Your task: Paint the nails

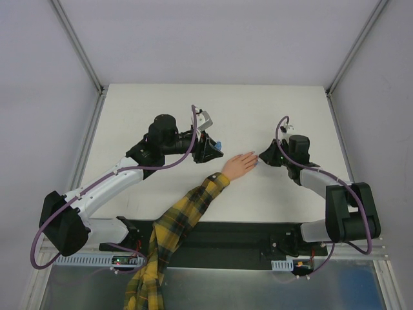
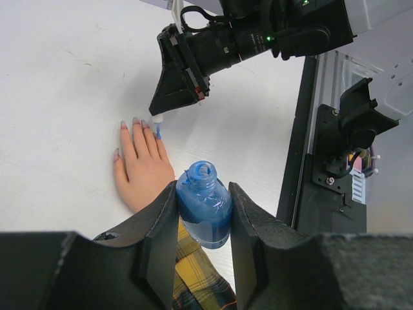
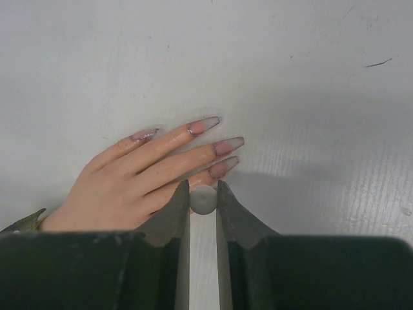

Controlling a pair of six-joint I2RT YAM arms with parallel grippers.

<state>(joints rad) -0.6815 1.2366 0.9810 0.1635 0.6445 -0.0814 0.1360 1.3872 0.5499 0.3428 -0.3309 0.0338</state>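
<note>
A peach hand (image 1: 240,165) with a yellow plaid sleeve (image 1: 187,213) lies flat mid-table, fingers pointing right. Its nails (image 3: 229,145) are long, pink and pale-tipped; none looks blue from the right wrist view. My left gripper (image 2: 202,188) is shut on an uncapped blue polish bottle (image 2: 205,213), held just behind the hand (image 2: 143,169). My right gripper (image 3: 202,186) is shut on the brush's white cap (image 3: 204,201), right over the little finger. In the left wrist view the blue brush tip (image 2: 158,130) is at that fingertip. The little fingernail is hidden under my right fingers.
The white tabletop (image 1: 161,116) is bordered by metal frame rails and grey walls. A black mounting strip with arm bases (image 1: 258,236) runs along the near edge. The sleeve crosses that edge between the arms.
</note>
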